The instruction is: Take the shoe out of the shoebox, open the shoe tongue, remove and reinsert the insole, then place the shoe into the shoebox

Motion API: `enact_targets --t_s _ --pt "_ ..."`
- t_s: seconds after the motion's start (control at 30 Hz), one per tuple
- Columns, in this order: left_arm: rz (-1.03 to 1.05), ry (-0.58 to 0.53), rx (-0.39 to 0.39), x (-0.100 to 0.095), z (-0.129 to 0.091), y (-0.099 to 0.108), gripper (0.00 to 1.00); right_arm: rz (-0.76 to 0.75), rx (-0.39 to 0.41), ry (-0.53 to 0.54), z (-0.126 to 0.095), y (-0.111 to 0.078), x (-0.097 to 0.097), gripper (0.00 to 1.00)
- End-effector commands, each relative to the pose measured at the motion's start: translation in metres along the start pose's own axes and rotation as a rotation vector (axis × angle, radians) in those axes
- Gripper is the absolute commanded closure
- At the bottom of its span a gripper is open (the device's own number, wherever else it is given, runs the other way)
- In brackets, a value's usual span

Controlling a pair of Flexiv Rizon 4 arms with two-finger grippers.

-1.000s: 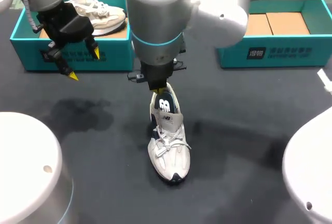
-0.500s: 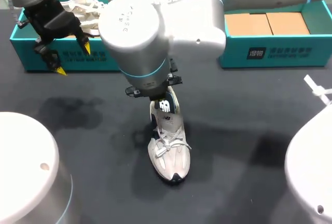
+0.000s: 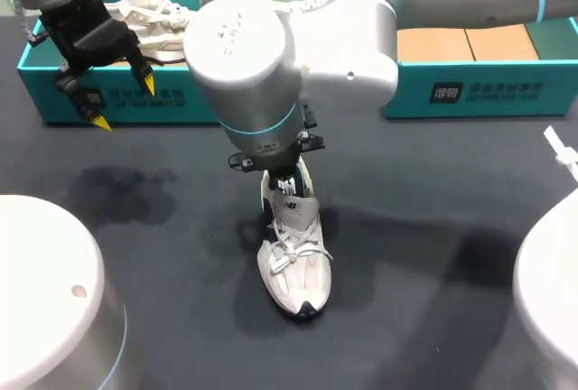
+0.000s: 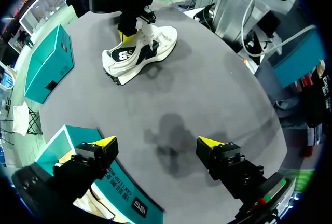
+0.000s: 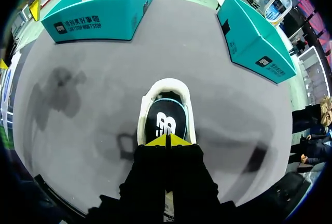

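Dark table (image 3: 433,227) carrying two teal shoeboxes: left box (image 3: 194,97) sitting just behind left fingers, holding second shoe (image 3: 163,20); right box (image 3: 506,92) standing well apart from right fingers. Right arm (image 3: 262,56) reaching past middle. Shoe (image 3: 293,259) standing upright on table, outside both boxes, under right gripper (image 5: 167,141), heel ahead of fingers. Right fingers pressing together, tips sitting over heel end of insole; cannot tell if pinching anything. Left gripper (image 4: 156,143) hovering, fingers spread wide, holding nothing, shoe well ahead.
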State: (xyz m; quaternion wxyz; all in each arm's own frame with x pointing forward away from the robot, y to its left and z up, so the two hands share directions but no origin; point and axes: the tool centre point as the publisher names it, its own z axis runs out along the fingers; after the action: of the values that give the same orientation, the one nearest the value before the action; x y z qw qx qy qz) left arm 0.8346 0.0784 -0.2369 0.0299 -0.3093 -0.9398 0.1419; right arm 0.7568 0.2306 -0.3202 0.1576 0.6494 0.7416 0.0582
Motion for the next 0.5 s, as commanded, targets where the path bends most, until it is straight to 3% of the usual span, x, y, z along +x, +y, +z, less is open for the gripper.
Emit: enact_targets --t_s 0.03,0.2,0.5 --pt "0.000 0.001 -0.002 0.000 0.000 0.000 0.00 0.003 0.011 -0.018 0.022 -0.001 0.007 1.00" --pt "0.000 0.001 -0.002 0.000 0.000 0.000 0.00 0.025 0.030 -0.085 0.037 -0.002 0.005 1.00" --pt "0.000 0.001 -0.002 0.000 0.000 0.000 0.00 0.063 0.064 -0.087 0.058 -0.008 -0.003 1.00"
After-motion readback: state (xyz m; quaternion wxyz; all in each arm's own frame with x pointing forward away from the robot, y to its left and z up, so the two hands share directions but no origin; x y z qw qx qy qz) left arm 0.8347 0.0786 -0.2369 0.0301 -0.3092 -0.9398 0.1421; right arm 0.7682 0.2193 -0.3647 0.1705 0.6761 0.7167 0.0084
